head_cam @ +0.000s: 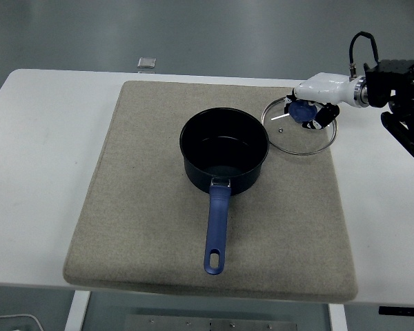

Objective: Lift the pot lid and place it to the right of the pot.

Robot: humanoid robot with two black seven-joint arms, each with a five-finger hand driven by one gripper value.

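Note:
A dark blue saucepan (pixel 193 169) stands open on a beige mat (pixel 138 207), its blue handle (pixel 217 231) pointing toward the near edge. The glass pot lid (pixel 309 140) lies to the right of the pot, at the mat's far right, its rim close to the pot's rim. My right hand (pixel 310 114) comes in from the right edge and its fingers are closed around the lid's blue knob (pixel 302 110). I cannot tell if the lid rests fully on the mat or hovers just above it. The left arm is out of view.
The mat covers the middle of the white table (pixel 41 172). A small grey object (pixel 147 63) sits at the table's far edge. The right forearm (pixel 400 89) hangs over the table's right side.

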